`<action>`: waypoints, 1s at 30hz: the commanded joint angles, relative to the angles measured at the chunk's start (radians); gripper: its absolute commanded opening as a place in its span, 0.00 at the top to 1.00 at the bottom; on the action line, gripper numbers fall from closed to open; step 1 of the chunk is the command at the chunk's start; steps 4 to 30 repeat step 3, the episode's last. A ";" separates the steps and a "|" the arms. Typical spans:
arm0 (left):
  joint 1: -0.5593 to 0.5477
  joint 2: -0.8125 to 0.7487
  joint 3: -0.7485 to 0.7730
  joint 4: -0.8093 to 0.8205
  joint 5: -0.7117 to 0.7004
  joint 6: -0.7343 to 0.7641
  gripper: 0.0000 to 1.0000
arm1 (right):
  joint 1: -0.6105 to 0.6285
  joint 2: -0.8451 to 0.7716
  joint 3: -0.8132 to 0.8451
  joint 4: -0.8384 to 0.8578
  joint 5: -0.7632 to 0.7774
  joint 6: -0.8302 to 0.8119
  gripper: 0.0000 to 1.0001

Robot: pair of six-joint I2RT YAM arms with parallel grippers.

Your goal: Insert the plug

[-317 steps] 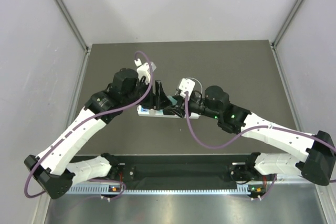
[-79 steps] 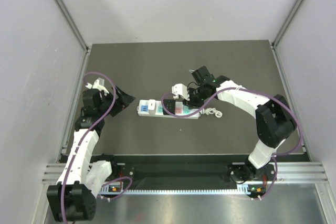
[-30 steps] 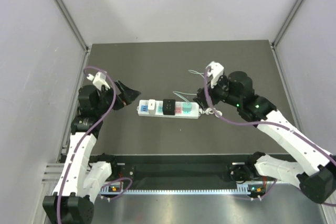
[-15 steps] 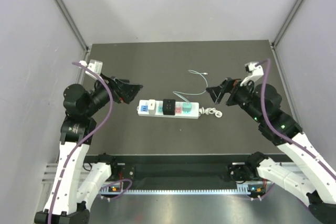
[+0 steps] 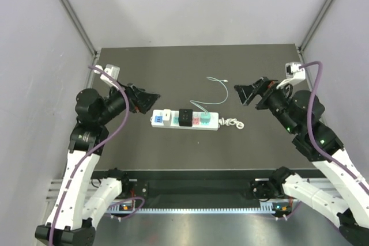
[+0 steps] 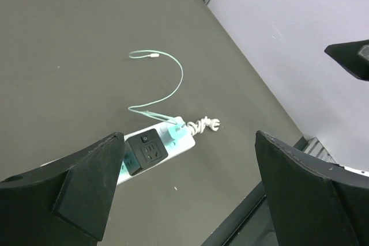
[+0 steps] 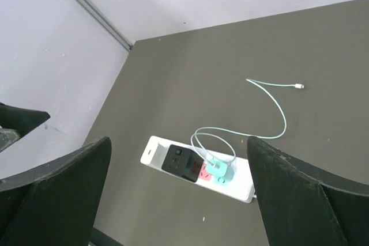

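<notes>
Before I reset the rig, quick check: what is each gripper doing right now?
Left gripper: open, holding nothing.
Right gripper: open, holding nothing.

The bench (image 5: 259, 73) was a dark grey, matte surface. One white power strip (image 5: 213, 122) lay flat on it, near the middle. A thin teal cable (image 6: 181, 78) lay slack on the bench behind the strip, on its far side. It curved in an open S, with one end meeting the strip's top face and the free end, a small connector, lying further off. A short white cord (image 5: 233, 123), bundled in a tight coil, lay on the bench touching the strip's right end.
</notes>
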 commanded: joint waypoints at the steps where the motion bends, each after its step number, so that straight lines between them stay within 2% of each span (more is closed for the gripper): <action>1: -0.009 -0.007 -0.014 -0.003 -0.037 0.021 0.01 | -0.005 0.019 0.003 0.026 0.009 0.014 0.00; 30: -0.009 -0.008 -0.015 -0.003 -0.042 0.025 0.01 | -0.005 0.014 0.003 0.031 0.010 0.013 0.00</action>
